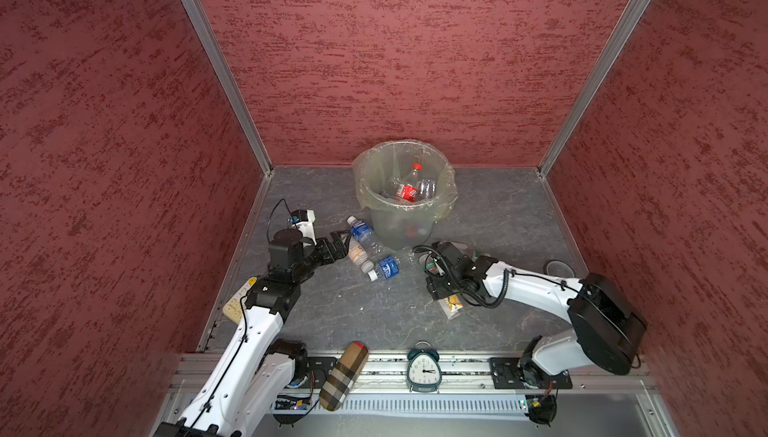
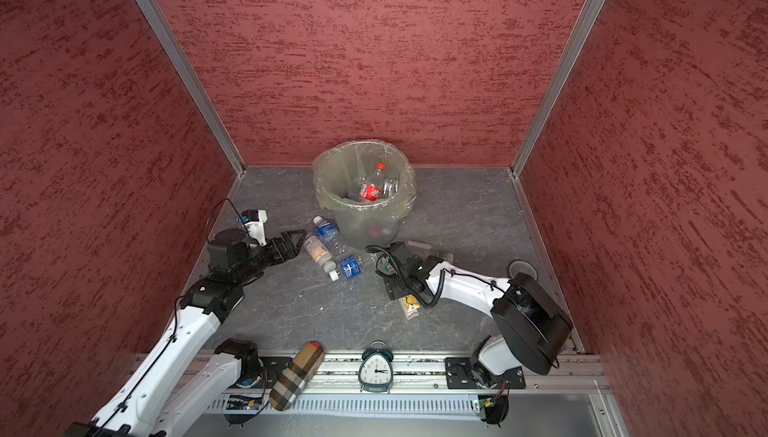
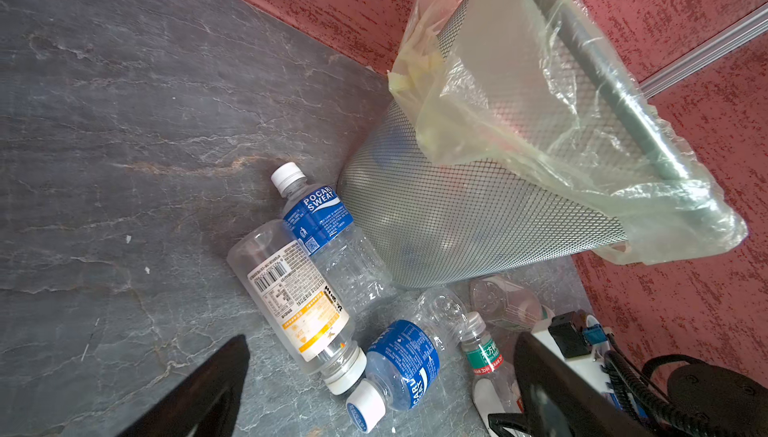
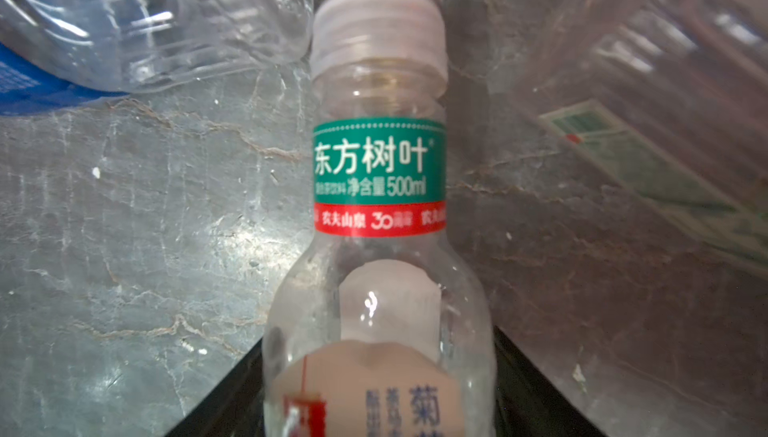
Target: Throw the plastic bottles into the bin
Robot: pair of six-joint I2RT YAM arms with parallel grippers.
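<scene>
Right fingers: one black finger at each flank of the green-label bottle, low on its body. Contact looks close on both sides, but whether they clamp it or merely bracket it cannot be told. That bottle lies flat on the bench, pale cap pointing away from the wrist, right of the bench's middle and just short of the foot of the bin. Left fingers: spread wide, holding nothing, well above the bench toward its left edge, tips short of the white-yellow-label bottle. Bin: grey mesh, yellowish bag folded over the rim, upright near the middle of the far edge; inside, a red-label bottle with red cap, among other clear ones. Loose bottles at the bin's near side: a Pocari bottle, blue label, white cap, lying against the bin's base; the white-yellow-label bottle alongside and touching it, cap toward the near edge; a crushed blue-label bottle, its cap beside that cap; a further clear bottle, beyond the green-label bottle, by the bin's foot. In the left wrist view the white-yellow-label bottle and the crushed blue-label bottle lie ahead of the left fingers, within their spread. Other items: plaid case and alarm clock on the rail at the near edge; grey roll toward the right edge.
</scene>
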